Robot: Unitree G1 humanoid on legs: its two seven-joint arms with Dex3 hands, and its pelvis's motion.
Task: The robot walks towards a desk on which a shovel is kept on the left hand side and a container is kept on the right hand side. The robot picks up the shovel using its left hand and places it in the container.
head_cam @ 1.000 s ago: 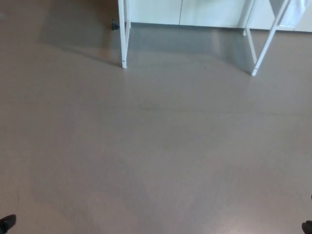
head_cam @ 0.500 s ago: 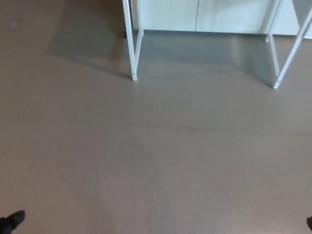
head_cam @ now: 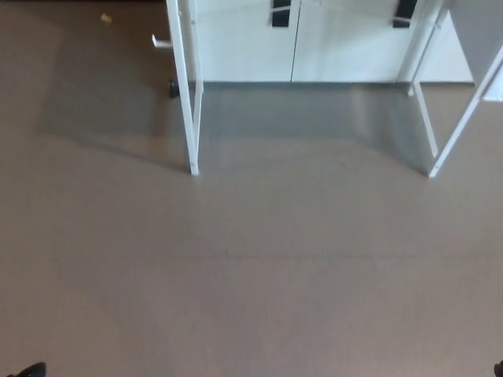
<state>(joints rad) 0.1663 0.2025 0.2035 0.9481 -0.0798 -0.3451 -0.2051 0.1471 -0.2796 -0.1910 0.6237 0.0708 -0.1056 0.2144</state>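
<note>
Only floor (head_cam: 259,267), white counter legs (head_cam: 191,118) and white cabinet doors seen; shovel, container hidden; shovel presumed light, stiff, best gripped mid-handle; left hand (head_cam: 31,370) state undeterminable; right hand likewise.

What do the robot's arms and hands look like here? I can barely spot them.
Almost nothing of them shows. A small black rounded tip pokes in at the bottom left corner, and an even smaller black sliver at the bottom right edge. Both look plain and dark, with no cables or markings visible. Whether they belong to the hands cannot be told; the rest is brown floor, white desk legs and white cabinet doors.
</note>
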